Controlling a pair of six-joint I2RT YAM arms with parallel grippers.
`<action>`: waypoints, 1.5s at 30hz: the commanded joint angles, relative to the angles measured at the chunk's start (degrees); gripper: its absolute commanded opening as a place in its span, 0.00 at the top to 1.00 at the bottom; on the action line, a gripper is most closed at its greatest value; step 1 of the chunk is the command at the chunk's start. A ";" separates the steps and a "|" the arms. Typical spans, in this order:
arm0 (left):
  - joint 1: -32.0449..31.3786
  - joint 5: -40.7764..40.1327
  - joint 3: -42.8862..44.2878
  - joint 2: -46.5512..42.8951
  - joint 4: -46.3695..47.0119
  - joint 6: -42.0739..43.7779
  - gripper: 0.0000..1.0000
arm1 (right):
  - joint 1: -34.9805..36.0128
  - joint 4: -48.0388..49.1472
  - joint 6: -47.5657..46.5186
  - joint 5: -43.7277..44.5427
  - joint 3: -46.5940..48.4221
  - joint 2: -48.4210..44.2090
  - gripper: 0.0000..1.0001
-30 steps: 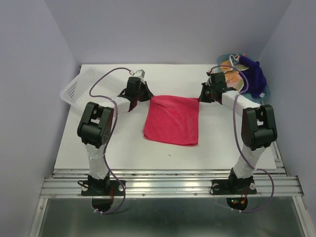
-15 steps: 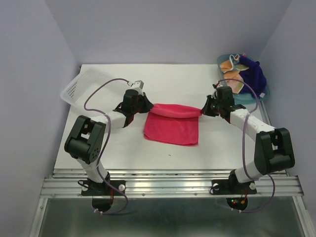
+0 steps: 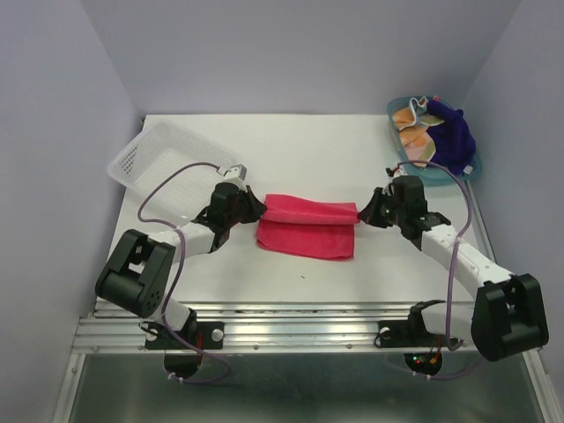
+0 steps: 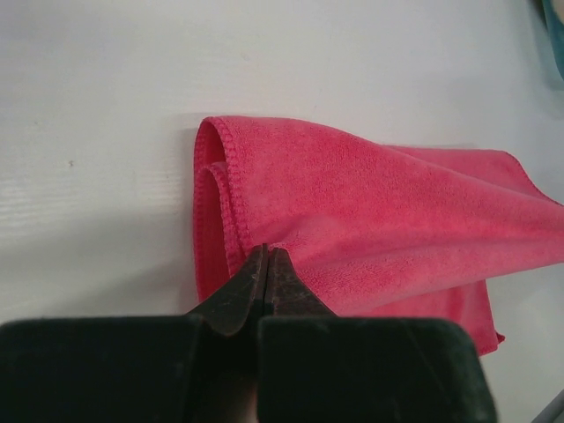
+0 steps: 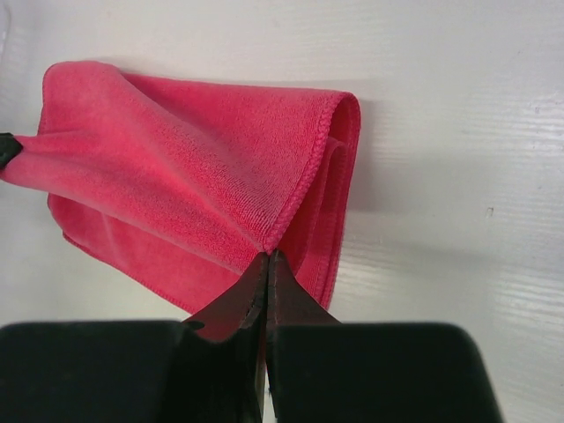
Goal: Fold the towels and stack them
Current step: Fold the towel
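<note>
Left pincer [image 3: 261, 210], right pincer [image 3: 359, 211] pulled towel [image 3: 304, 236] nearer.

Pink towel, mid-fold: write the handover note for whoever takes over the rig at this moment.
Left hand: shut on the left corner of the pink towel, upper layer.
Right hand: shut on the right corner of the same layer.
Pink towel: mid-table, upper layer held doubled over the lower one, short of the near edge.
Purple towel and orange dotted towel: bunched in the tray, far right.
Done: no towel fully folded, none stacked.
Left: lay the held edge down, finish this fold, fold the other two, stack all three.
</note>
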 commanded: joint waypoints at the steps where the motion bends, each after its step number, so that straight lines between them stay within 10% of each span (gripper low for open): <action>1: -1.24 -0.69 -2.56 -4.80 3.23 -1.44 1.00 | 0.79 0.31 1.77 -0.49 -3.17 -2.89 0.99; 33: -2.21 -0.78 -12.14 -11.48 -0.02 -6.63 1.00 | 4.04 1.45 6.87 -3.57 -13.98 -5.01 0.99; 45: -5.37 -8.51 -13.29 -19.91 -10.74 -8.56 0.43 | 4.22 -0.66 6.96 -8.06 -15.13 -5.96 0.60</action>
